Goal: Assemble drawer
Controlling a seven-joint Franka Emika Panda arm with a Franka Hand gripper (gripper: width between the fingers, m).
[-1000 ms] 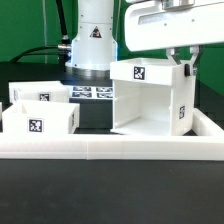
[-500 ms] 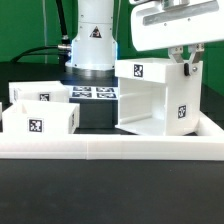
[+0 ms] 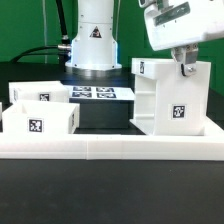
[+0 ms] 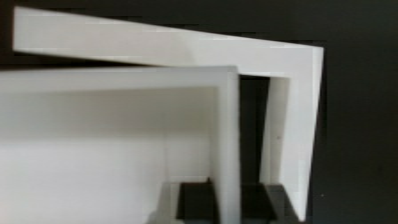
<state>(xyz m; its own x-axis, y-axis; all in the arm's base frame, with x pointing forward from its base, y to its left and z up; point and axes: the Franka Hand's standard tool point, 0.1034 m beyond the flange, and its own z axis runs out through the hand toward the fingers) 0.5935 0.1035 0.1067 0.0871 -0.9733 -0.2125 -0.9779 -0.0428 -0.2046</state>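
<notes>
The tall white casing (image 3: 165, 100) stands upright at the exterior view's right, with tags on its top and on the side facing the camera. My gripper (image 3: 185, 68) comes down from above and is shut on the casing's upper wall near its right edge. In the wrist view the gripper (image 4: 231, 203) has its dark fingers (image 4: 192, 205) on either side of a thin white casing wall (image 4: 125, 130). Two small open-top trays sit at the left, one in front (image 3: 38, 118) and one behind it (image 3: 38, 92).
A long low white bar (image 3: 110, 148) runs across the front of the work area. The marker board (image 3: 98, 94) lies flat behind the middle. The robot base (image 3: 92, 40) stands at the back. A green wall is behind.
The casing has turned in my grip and shifted to the exterior view's right. Its open front, seen earlier, now faces the exterior view's left. The trays have not moved.
</notes>
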